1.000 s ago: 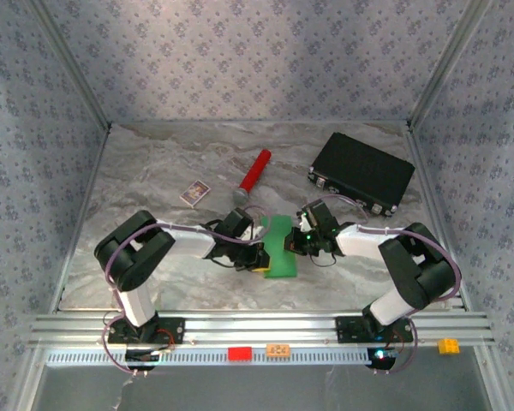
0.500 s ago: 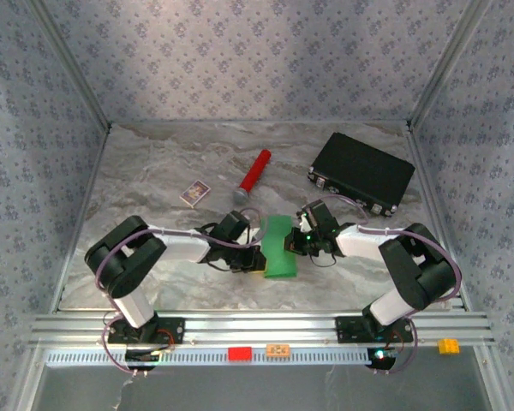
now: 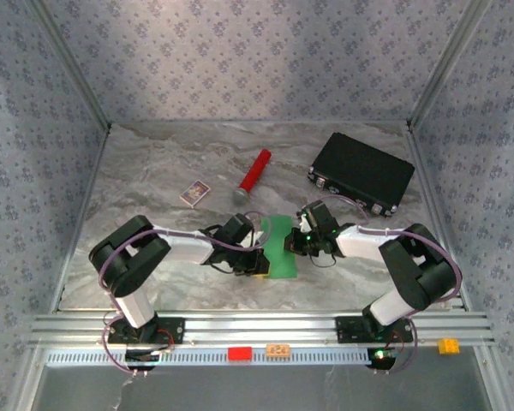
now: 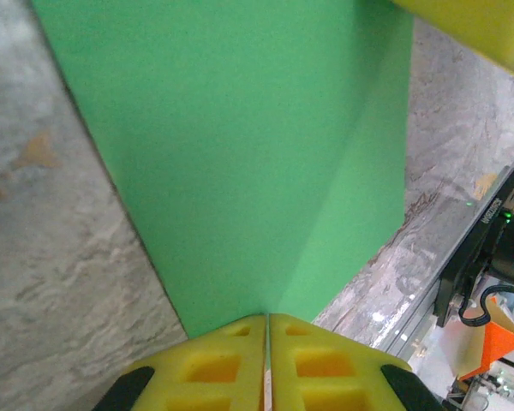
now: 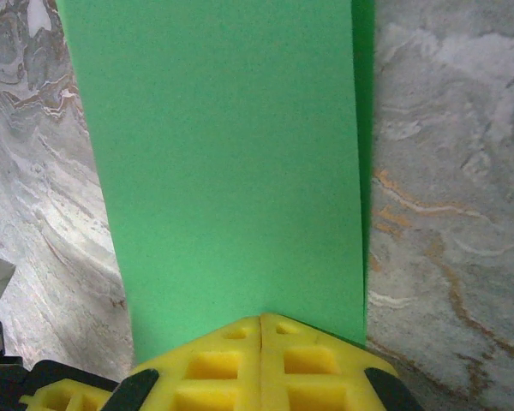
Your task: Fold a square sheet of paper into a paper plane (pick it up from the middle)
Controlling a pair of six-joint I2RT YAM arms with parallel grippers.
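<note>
Left hand (image 4: 267,342) and right hand (image 5: 261,332), each with fingers closed tip to tip, bear on opposite edges of the square sheet of paper (image 3: 281,247). It lies folded narrow and flat on the worktop (image 3: 154,171) between them, probably pinned so a crease sets. Black case (image 3: 361,171), far right: lid shut, contents unseen.

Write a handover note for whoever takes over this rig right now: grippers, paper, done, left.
Left gripper: shut, tips at the left edge of the thin bright green sheet of paper.
Right gripper: shut, tips at its right edge. Pinching or pressing, I cannot tell.
Sheet: on the grey marble-pattern table between the arms, folded to a rectangle, one slanted crease showing.
Done: first folds. Left: the remaining folds; no pointed dart shape yet.
</note>
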